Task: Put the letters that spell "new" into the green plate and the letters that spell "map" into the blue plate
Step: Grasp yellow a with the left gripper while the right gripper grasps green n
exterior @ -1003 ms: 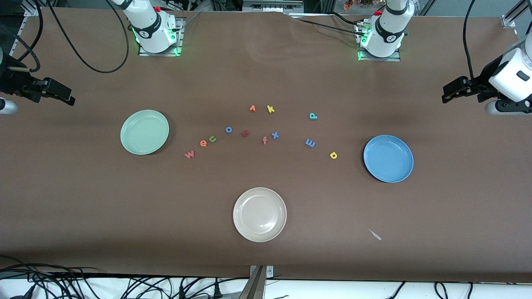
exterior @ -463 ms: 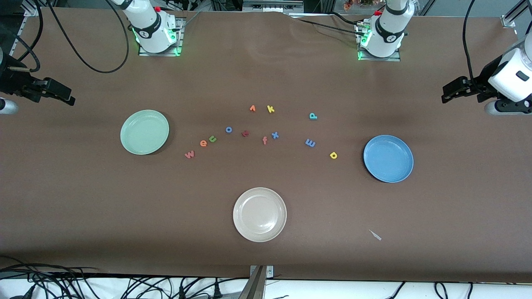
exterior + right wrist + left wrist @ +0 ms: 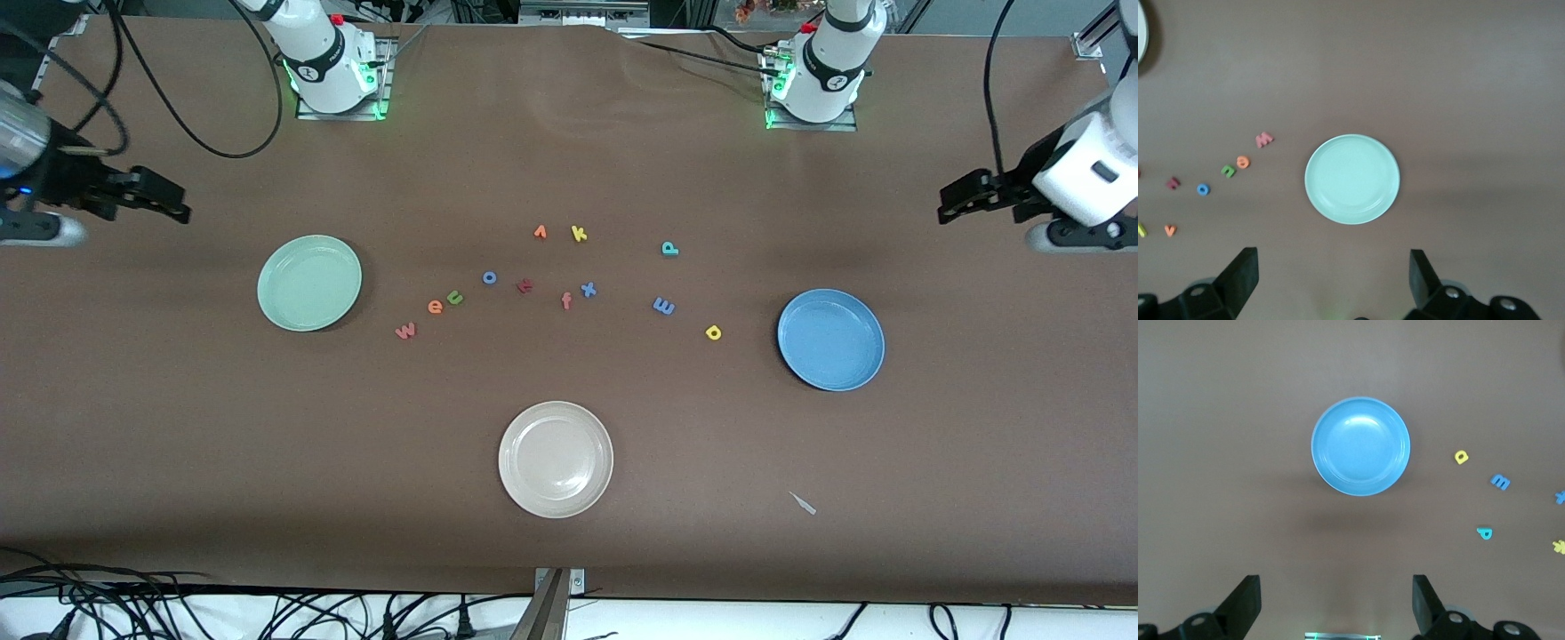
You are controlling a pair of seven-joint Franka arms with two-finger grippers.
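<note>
The pale green plate [image 3: 309, 283] lies empty toward the right arm's end, the blue plate [image 3: 831, 340] empty toward the left arm's end. Between them, on the table, lie the pinkish "w" [image 3: 405, 332], orange "e" [image 3: 435, 307] and green "n" [image 3: 455, 297], then the blue "m" [image 3: 664, 306], yellow "a" [image 3: 713, 332] and teal "p" [image 3: 669, 249]. My right gripper [image 3: 169, 206] hangs open and empty above the table's end by the green plate [image 3: 1352, 179]. By the blue plate [image 3: 1361, 447], my left gripper [image 3: 956, 203] also hangs open and empty.
A cream-white plate [image 3: 556, 459] sits nearest the front camera. Other letters lie in the middle: blue "o" [image 3: 489, 277], a dark red letter [image 3: 524, 285], orange "f" [image 3: 566, 300], blue "x" [image 3: 588, 289], yellow "k" [image 3: 579, 234]. A small pale scrap [image 3: 803, 503] lies near the front edge.
The right arm has shifted a little inward from the table's end. Both grippers stay open. No letter or plate has moved.
</note>
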